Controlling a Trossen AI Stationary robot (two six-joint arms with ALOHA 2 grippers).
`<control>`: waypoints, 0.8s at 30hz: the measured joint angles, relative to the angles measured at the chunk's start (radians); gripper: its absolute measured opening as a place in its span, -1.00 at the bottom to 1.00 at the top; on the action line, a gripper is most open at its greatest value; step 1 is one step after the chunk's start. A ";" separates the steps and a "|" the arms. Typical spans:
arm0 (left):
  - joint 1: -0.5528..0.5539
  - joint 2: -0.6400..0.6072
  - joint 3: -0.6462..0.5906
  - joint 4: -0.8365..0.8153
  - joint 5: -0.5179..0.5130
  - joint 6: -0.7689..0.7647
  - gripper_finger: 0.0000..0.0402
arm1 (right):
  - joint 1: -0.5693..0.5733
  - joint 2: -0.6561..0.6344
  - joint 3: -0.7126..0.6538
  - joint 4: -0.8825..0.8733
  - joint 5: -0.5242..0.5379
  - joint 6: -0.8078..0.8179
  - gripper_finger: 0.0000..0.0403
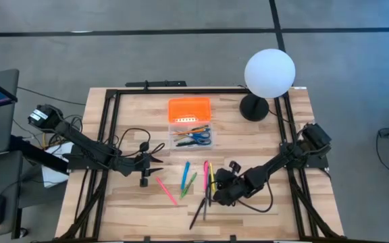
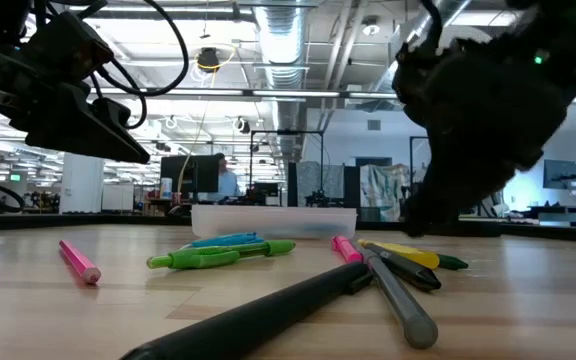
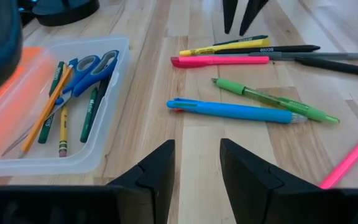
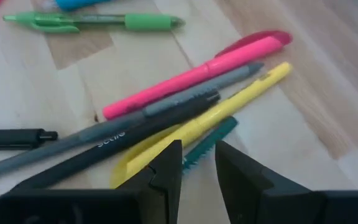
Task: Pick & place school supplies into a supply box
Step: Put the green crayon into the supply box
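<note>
Where the table's near edge runs, a black pen (image 1: pixel 196 214) lies slanted on the wood, with a grey pen (image 2: pixel 400 298) beside it. Just beyond them the right gripper (image 1: pixel 211 196) hangs low over a tight bunch of supplies: a yellow highlighter (image 4: pixel 197 127), a pink highlighter (image 4: pixel 194 74), a dark pen (image 4: pixel 126 138) and a green pencil (image 4: pixel 209 144) tucked under the yellow one. Its fingers (image 4: pixel 166 168) stand a little apart, the gap between them over the green pencil; whether they press on it cannot be told.

A step farther toward the left arm lie a green pen (image 1: pixel 189 185) and a blue pen (image 1: pixel 186 173), side by side, and another pink marker (image 1: pixel 166 190) lies apart from them.

The left gripper (image 1: pixel 157 160) hovers above bare wood near that pink marker, its fingers (image 3: pixel 157 171) parted with nothing between them.

Farther back at mid-table sits the supply box (image 1: pixel 172 132), its clear tray holding blue-handled scissors (image 3: pixel 89 73), green pencils and an orange pencil, with the orange lid (image 1: pixel 189 109) laid open behind it. Beyond, at the far right corner, stands a white globe lamp (image 1: pixel 269 72).
</note>
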 joint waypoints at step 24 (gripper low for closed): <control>0.000 0.000 0.001 0.000 0.000 -0.005 -0.39 | -0.003 0.027 0.006 -0.212 -0.102 -0.032 -0.77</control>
